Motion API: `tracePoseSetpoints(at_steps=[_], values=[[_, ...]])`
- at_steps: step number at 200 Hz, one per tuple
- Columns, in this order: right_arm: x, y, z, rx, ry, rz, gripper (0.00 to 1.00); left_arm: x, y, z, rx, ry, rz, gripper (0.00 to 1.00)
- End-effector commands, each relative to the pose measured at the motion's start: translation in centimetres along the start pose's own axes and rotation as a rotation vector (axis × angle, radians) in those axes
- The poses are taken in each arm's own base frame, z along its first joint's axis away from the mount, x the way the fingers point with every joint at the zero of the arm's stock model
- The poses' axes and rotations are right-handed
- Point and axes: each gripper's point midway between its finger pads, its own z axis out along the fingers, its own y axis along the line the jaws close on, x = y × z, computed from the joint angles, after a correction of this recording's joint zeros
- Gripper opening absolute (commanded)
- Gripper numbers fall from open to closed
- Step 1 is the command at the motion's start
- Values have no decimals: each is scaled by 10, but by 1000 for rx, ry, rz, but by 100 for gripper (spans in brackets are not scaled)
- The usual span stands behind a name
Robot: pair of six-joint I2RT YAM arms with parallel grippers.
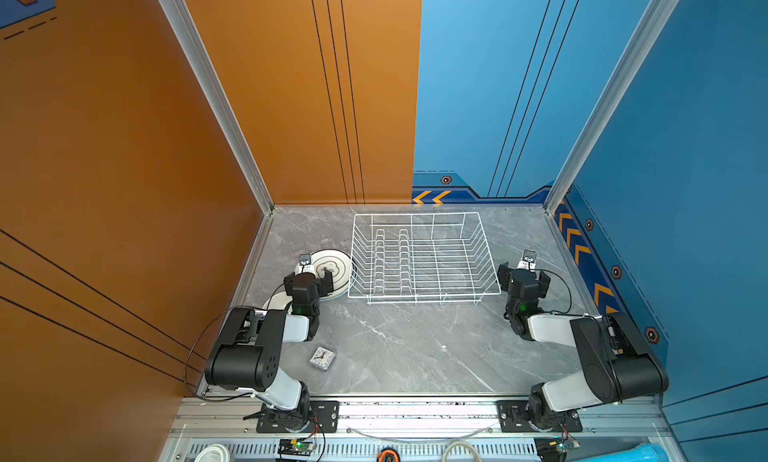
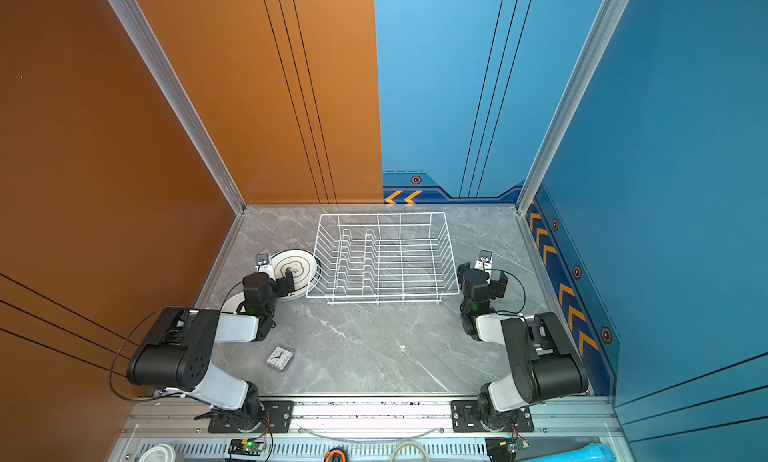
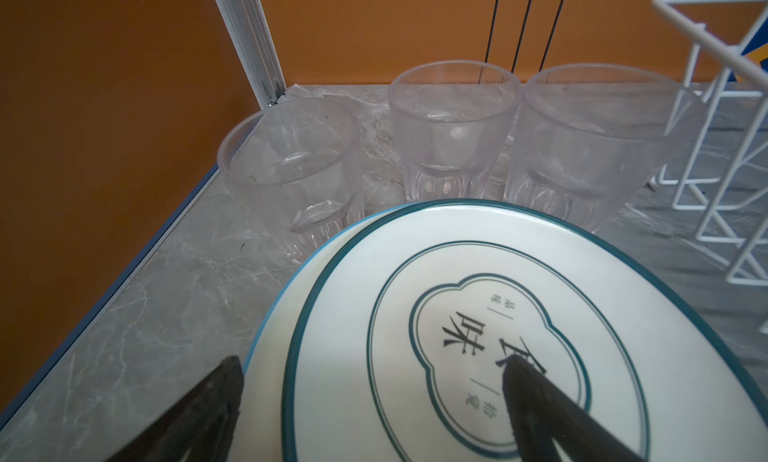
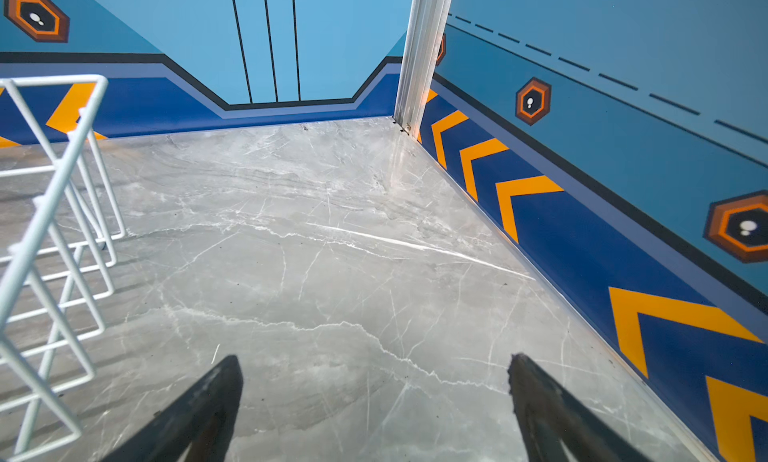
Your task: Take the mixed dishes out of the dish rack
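Note:
The white wire dish rack [image 1: 424, 294] [image 2: 382, 294] stands at the back middle of the table with nothing in it. To its left lie two stacked white plates with teal rims [image 1: 334, 268] [image 3: 457, 306]. My left gripper [image 1: 309, 273] [image 3: 372, 360] hangs open just over the top plate, one finger above its middle and one past its edge. Three clear tumblers [image 3: 291, 169] [image 3: 453, 127] [image 3: 598, 148] stand upright behind the plates. Part of a white round dish [image 1: 275, 302] shows beneath the left arm. My right gripper [image 1: 524, 275] [image 4: 374, 358] is open over bare table to the right of the rack.
A small square clock [image 1: 323, 358] [image 2: 279, 358] lies on the table in front of the left arm. The orange wall runs close along the left, the blue wall [image 4: 582, 190] close along the right. The rack's corner [image 4: 54, 190] is beside the right gripper.

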Motion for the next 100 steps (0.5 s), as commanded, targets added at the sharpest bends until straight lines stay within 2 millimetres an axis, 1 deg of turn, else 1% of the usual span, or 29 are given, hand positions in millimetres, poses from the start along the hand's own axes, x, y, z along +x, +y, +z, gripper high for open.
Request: tracePoseSetpoints(at_steps=[1,42,48,53,55,58,65,77,92,100], values=[[-7,-1,-6,-5,-55,-4,100,-7,-6,0,24,-38,14,98],[-4,1,-8,-84,-72,30,100,-7,-6,-1,17,-40,20,98],[0,4,-9,-114,-70,25,100,-8,-7,-1,18,-40,19,98],[9,8,-9,-146,-52,18,100,-8,-7,-1,18,-41,19,98],[8,9,-9,-150,-68,21,100,-7,-7,-1,18,-40,20,98],[3,8,-9,-143,-106,29,100,-7,-7,-1,18,-40,19,98],[3,4,-10,-98,-144,30,100,-7,-6,-1,16,-40,20,98],[8,7,-14,-114,-98,11,100,-7,-6,-1,16,-40,19,98],[6,1,-5,-91,-91,40,100,-7,-7,-2,18,-40,20,98],[8,1,-3,-89,-78,39,100,-8,-7,-2,18,-41,20,98]])
